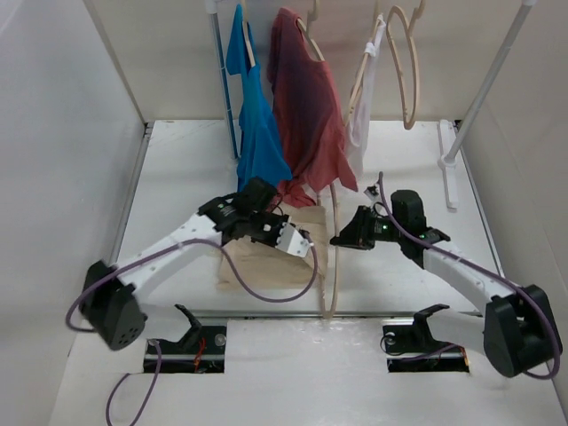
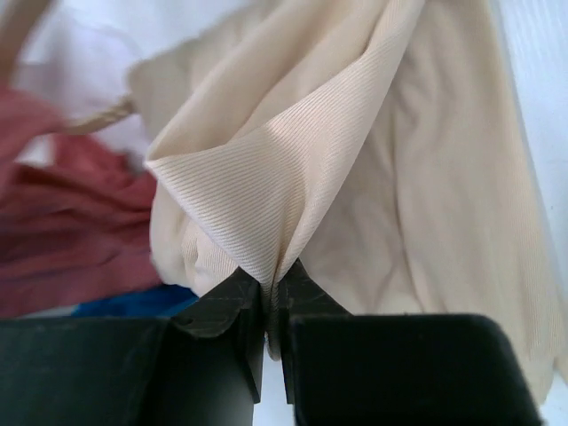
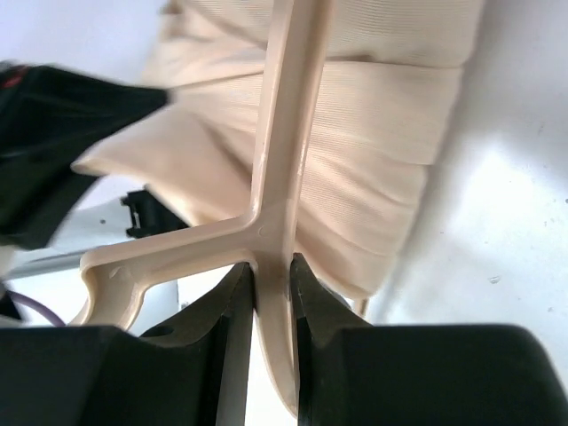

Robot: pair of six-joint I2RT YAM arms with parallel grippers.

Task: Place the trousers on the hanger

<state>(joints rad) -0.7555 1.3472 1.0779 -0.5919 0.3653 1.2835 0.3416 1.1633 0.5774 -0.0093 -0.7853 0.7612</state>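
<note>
The trousers (image 1: pixel 262 262) lie in a crumpled beige heap on the table (image 1: pixel 177 169), a little left of the middle and close to the near edge; the left gripper (image 1: pixel 304 243) hangs over their right side and, in its wrist view, the left gripper (image 2: pixel 273 288) is pinched tight on a raised fold of the trousers (image 2: pixel 355 177), the cloth spreading away from the jaws like a tent; the hanger (image 1: pixel 332 266) shows edge-on just right of the heap, a thin pale line running from near the near edge toward the middle of the table, and the cloth touches or overlaps it on its left; the right gripper (image 1: pixel 339 238) comes in from the right side and meets that line; its wrist view shows the right gripper (image 3: pixel 272 277) closed on the hanger (image 3: pixel 284 133) where two of its bars join, with the ribbed cloth of the trousers (image 3: pixel 382 151) bunched right behind the bar and the dark blur of the left gripper (image 3: pixel 53 151) at the left; the two grippers are near each other, the hanger between them; toward the far edge the red T-shirt (image 1: pixel 306 115) hangs down and its hem crowds the space just beyond both grippers, with a blue shirt (image 1: pixel 257 133) to its left, a small white garment (image 1: pixel 362 115) to its right, and empty hangers (image 1: pixel 404 71) beyond that; a white rack pole (image 1: pixel 486 84) slants at the far right corner.
</note>
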